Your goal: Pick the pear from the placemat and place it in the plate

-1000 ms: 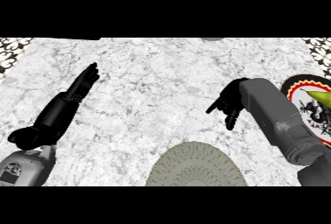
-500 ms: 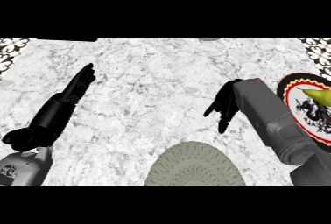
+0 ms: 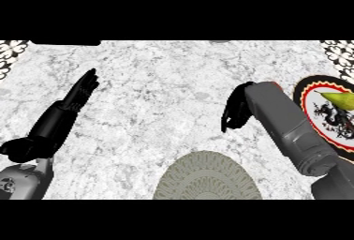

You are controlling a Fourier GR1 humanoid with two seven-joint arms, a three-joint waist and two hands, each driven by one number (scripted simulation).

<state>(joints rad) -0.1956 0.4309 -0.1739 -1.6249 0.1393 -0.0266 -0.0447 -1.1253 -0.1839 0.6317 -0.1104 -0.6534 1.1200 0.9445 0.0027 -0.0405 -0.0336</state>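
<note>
Head view, stock of the scene, largest item first. One desk (image 3: 173, 93), marbled white, is carrying everything. One placemat (image 3: 330, 117), round with a red and black border, is lying at the desk's right edge, partly cut off by the frame. One plate (image 3: 207, 176), grey and patterned, is sitting at the near edge between my forearms. Two hands: my left hand (image 3: 79, 96) is resting at the left, fingers straight and together, holding nothing; my right hand (image 3: 235, 110) is hanging just beside the placemat, fingers pointing down and relaxed, holding nothing. One pear (image 3: 337, 98), yellow-green, is lying on the placemat, apart from my right hand. Progress, as I am judging it: nothing is done yet; reaching, grasping, carrying and placing in the plate are all remaining.
</note>
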